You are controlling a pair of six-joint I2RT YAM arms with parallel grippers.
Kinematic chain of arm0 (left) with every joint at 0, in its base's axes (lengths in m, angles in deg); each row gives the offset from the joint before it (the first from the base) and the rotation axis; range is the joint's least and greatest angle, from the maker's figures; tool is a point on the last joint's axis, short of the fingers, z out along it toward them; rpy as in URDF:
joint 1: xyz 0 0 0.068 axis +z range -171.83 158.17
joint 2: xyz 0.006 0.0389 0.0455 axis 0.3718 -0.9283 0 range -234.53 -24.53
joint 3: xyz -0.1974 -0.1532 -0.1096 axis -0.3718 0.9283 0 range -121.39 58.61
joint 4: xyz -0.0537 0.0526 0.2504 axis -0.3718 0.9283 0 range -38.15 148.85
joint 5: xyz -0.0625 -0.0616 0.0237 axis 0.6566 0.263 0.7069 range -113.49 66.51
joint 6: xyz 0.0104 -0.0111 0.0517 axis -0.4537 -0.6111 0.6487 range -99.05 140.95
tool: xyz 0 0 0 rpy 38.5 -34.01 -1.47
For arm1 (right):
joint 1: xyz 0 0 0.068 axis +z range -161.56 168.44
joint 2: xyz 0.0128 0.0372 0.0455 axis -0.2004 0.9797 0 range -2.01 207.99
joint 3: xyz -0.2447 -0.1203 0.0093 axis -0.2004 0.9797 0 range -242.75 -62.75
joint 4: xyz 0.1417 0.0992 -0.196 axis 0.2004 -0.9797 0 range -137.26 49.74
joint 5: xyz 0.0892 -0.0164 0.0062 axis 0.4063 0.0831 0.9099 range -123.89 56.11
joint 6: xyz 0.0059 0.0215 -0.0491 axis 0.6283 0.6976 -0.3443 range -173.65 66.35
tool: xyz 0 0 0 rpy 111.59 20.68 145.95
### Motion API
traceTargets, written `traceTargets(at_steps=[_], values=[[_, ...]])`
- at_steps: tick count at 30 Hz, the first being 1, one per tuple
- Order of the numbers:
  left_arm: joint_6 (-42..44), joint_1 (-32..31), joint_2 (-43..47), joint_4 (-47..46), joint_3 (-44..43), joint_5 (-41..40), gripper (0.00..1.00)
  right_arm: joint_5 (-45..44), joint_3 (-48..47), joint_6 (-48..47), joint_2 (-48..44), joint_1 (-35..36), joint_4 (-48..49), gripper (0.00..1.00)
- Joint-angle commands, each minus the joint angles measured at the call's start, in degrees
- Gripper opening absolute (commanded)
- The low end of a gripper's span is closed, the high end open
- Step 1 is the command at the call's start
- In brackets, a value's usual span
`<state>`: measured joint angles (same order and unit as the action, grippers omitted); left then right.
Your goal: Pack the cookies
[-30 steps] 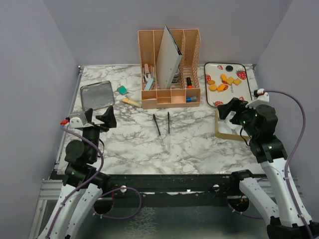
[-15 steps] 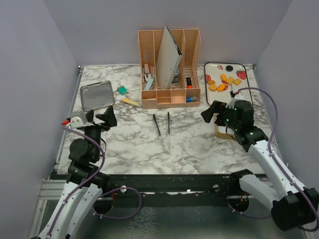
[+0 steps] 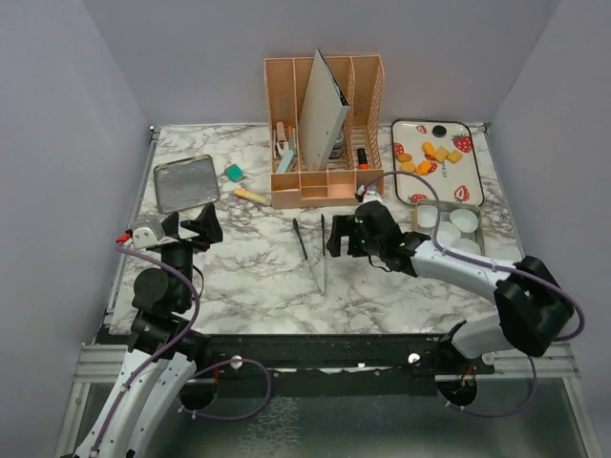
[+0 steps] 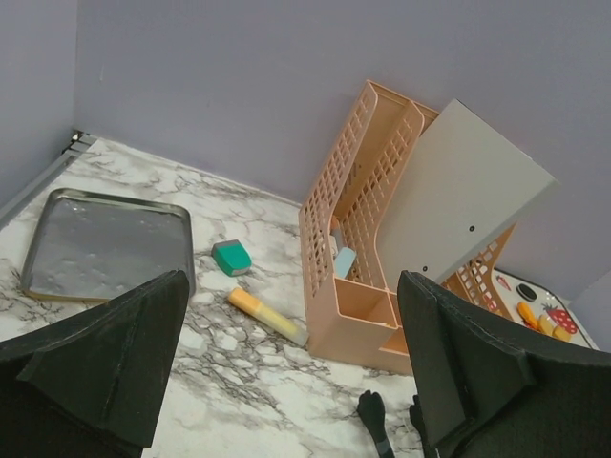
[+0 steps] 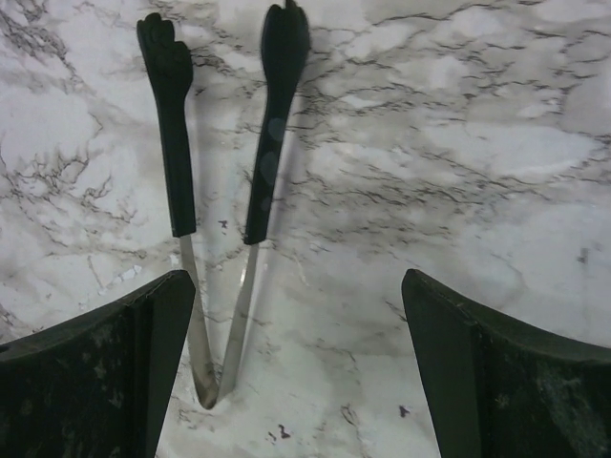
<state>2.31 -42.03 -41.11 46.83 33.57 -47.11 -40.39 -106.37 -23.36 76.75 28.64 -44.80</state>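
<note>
Nearest you, at about 8 o'clock on the marble desk [image 3: 248, 277], your left gripper [image 3: 188, 226] hangs with its fingers [image 4: 95, 363] spread wide and nothing between them.

At desk centre your right arm reaches across. The right gripper [image 3: 346, 236] sits low over the marble, its fingers [image 5: 477, 382] released and holding nothing. The tongs [image 5: 270, 143] lie flat on the desk at its 9 o'clock. Their metal arms join at the near end and the two black tips point toward 12 o'clock. In the right wrist view they show in the gap between the fingers, nearer the one on that view's left side.

At 3 o'clock from the right gripper a shallow tin [image 3: 417, 224] holds white paper cups [image 3: 465, 220].

Farther back at 10 o'clock lies an empty-looking metal tray [image 3: 186, 181]. A teal eraser [image 3: 234, 173] and a yellow marker [image 3: 250, 195] sit between it and the peach lattice organizer [image 3: 329, 181] at 12 o'clock. A grey board [image 3: 320, 110] leans tilted in the organizer. Any writing on the pens in its front compartments is too small for you to read.

The cookies [image 3: 430, 157] are at 1 o'clock, in the far right corner. They are orange-yellow pieces clustered on a white plate [image 3: 442, 181] printed with red strawberries, well apart from both grippers.
</note>
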Motion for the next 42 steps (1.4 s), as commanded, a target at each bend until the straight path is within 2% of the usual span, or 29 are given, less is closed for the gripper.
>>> traceTargets(at_steps=[1, 5, 10, 21, 30, 34, 36, 42], values=[[-1.32, 0.09, 0.63, -0.77, 0.65, -0.28, 0.99, -6.68, -5.63, 2.94, 8.30, 5.73, 4.03, 0.97], [-2.72, -0.18, 0.05, -0.63, 0.72, 0.79, 0.99, -11.08, -10.96, 4.80, 16.92, 9.07, 1.88, 0.91], [-8.02, -0.27, -1.03, 1.91, 0.50, 2.35, 0.97, -14.96, -13.87, 5.32, 22.58, 10.58, -0.01, 0.78], [-20.39, -0.27, -8.06, 6.55, 1.42, 11.39, 0.95, -15.68, -11.91, 5.92, 24.13, 10.91, 1.39, 0.36], [-28.53, -0.27, -17.04, 4.61, 3.71, 18.94, 0.93, -13.96, -10.62, 5.11, 22.87, 10.95, 3.36, 0.37], [-30.85, -0.27, -21.10, 1.92, 4.80, 21.94, 0.92, -13.60, -10.71, 4.79, 24.17, 10.90, 3.40, 0.34], [-31.58, -0.27, -22.87, 0.99, 5.27, 23.08, 0.92, -12.72, -10.44, 4.72, 24.49, 10.90, 3.97, 0.29], [-34.02, -0.64, -28.52, -2.40, 6.51, 26.69, 0.92, -11.61, -9.73, 4.37, 22.35, 10.90, 4.02, 0.06]])
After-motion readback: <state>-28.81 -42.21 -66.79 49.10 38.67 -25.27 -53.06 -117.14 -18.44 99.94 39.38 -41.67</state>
